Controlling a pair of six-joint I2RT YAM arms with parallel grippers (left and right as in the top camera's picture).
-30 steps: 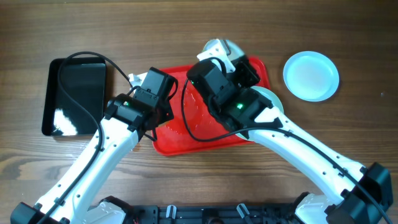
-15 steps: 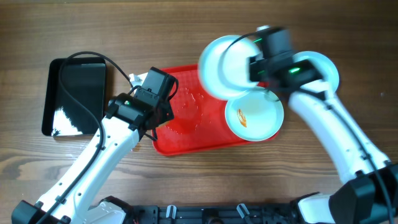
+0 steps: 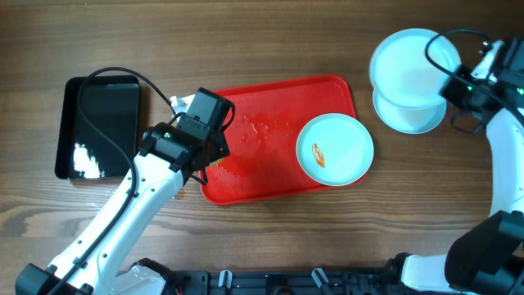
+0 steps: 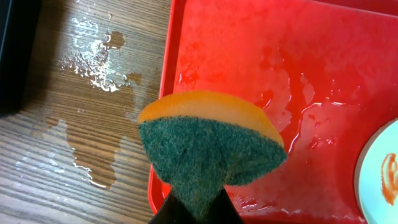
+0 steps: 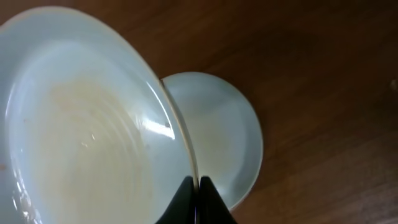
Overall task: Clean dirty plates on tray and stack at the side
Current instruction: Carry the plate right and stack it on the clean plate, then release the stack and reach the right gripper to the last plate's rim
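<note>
- Right claw [image 5: 198, 186] is clamped on the rim of the held plate [image 5: 81, 124], which hangs tilted. The thin edge is likely the only hold a narrow claw gets on a flat dish.
- The held plate hangs over the lower plate [image 5: 217, 130], which lies flat on the worktop well right of the tray [image 3: 270, 176]. The two overlap but are not centred, and I cannot tell whether they touch.
- Judged: this is the stacking step, and the lower plate marks the stack spot at the side.
- Left claw [image 4: 196, 208] is closed on a sponge [image 4: 211, 146], pinched at its base so the orange face stays free.
- The sponge hovers over the tray's left rim. It is probably parked there to be near the next wipe and clear of the right arm.
- The third plate [image 3: 336, 149] sits flat in the tray's right half with an orange smear [image 3: 319, 156] near its centre. It is not yet cleaned.
- The tray floor is wet, and a puddle [image 4: 93, 62] lies on the worktop beside its left rim.
</note>
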